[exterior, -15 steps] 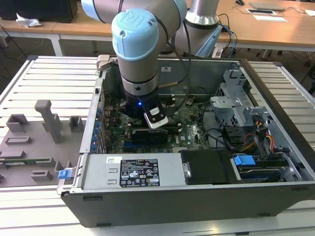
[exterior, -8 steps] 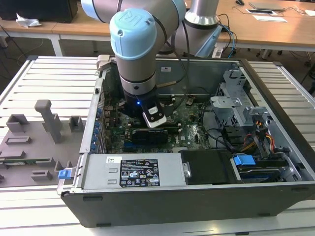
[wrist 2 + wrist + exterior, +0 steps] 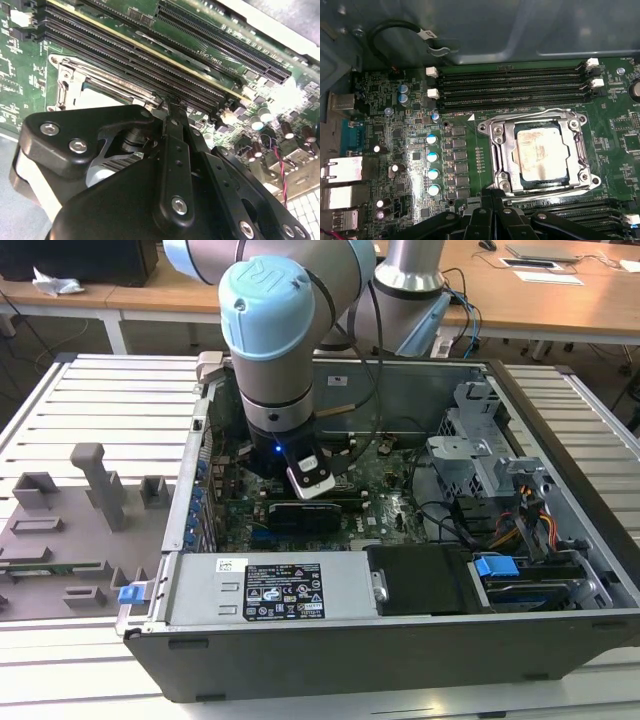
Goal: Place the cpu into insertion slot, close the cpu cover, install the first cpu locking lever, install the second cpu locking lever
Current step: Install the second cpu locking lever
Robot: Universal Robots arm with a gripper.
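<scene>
One square silver cpu (image 3: 541,153), grey metal cpu cover (image 3: 500,150)

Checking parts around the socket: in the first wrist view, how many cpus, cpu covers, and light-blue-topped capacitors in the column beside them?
cpu: 1
cpu cover: 1
light-blue-topped capacitors: 4
Total: 6
</scene>
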